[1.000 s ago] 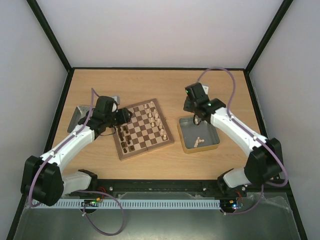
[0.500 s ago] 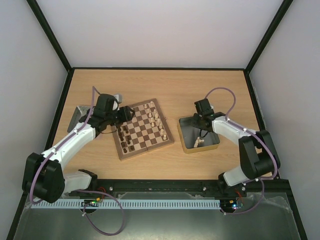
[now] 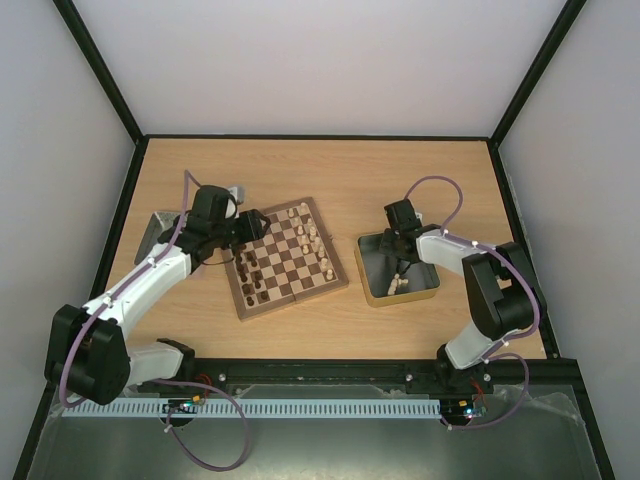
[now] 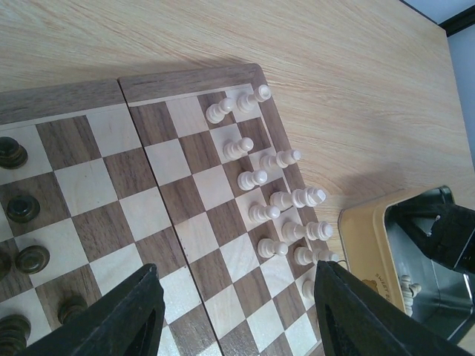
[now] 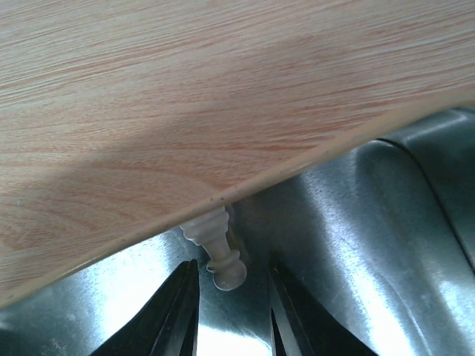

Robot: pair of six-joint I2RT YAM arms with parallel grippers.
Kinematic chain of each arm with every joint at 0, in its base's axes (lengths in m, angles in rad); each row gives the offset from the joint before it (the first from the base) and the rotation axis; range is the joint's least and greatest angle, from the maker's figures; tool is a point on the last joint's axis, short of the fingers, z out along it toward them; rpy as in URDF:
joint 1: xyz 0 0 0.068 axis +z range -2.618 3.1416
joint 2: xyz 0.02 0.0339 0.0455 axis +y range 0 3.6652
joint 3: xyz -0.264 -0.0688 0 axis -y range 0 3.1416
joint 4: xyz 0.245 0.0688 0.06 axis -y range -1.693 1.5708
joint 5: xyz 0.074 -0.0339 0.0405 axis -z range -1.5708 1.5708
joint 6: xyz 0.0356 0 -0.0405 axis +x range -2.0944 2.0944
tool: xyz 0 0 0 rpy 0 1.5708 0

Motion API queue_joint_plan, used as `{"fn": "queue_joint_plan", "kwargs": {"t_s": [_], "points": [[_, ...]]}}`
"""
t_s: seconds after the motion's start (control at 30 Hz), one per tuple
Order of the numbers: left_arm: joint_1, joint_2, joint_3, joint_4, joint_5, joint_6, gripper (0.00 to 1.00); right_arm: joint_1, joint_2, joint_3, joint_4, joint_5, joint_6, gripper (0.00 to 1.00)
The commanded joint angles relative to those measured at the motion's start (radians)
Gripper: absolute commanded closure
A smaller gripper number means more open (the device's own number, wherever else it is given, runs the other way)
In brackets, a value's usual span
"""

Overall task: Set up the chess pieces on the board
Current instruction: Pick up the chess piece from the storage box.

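Note:
The board (image 3: 290,268) lies left of centre, with dark chess pieces (image 3: 250,277) along its left side and pale ones (image 3: 312,235) along its right. My left gripper (image 3: 248,228) hovers over the board's far left corner. In the left wrist view it (image 4: 236,271) is open, with only bare squares (image 4: 185,215) between its fingers. My right gripper (image 3: 397,256) reaches down into the gold-rimmed tin (image 3: 362,272). Its jaws (image 5: 234,271) stand narrowly open either side of a pale piece (image 5: 221,252), with a small gap on each side. More pale pieces (image 3: 398,284) lie in the tin.
A second metal tin (image 3: 158,236) sits at the table's left edge, behind the left arm. The right tin's shiny wall (image 5: 356,222) stands close around the right fingers. In the left wrist view the gold tin's rim (image 4: 364,237) lies just past the board's pale rows (image 4: 271,199).
The right arm has drawn in and dropped into the tin, and its jaws have narrowed around a pale piece. The left arm has hardly moved.

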State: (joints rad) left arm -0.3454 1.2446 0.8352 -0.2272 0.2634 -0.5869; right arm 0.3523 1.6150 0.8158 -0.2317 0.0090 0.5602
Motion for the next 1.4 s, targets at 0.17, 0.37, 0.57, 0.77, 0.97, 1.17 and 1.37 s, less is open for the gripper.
{"fn": "queue_joint_plan", "kwargs": {"t_s": [0.17,0.37,0.57,0.77,0.97,1.17,1.37], "points": [[0.008,0.015,0.039,-0.011,0.008,0.003,0.42,-0.007,0.075,0.031,0.047,0.044,-0.037,0.77],[0.007,0.007,0.038,-0.018,-0.001,0.005,0.42,-0.007,0.068,0.031,0.049,0.038,-0.03,0.93],[0.008,0.008,0.038,-0.016,0.003,0.006,0.42,-0.006,0.037,0.039,0.019,0.029,-0.037,0.96],[0.008,0.004,0.033,-0.019,0.0,0.009,0.42,-0.007,-0.015,0.077,-0.11,-0.016,-0.023,0.95],[0.008,0.006,0.026,-0.011,0.002,0.007,0.42,-0.007,-0.028,0.126,-0.286,-0.037,-0.037,0.94],[0.007,0.003,0.018,-0.002,0.005,0.003,0.42,-0.006,-0.1,0.159,-0.339,-0.138,-0.04,0.94],[0.008,0.006,-0.001,0.016,0.011,-0.006,0.42,0.058,-0.174,0.222,-0.4,-0.228,-0.014,0.92]]}}
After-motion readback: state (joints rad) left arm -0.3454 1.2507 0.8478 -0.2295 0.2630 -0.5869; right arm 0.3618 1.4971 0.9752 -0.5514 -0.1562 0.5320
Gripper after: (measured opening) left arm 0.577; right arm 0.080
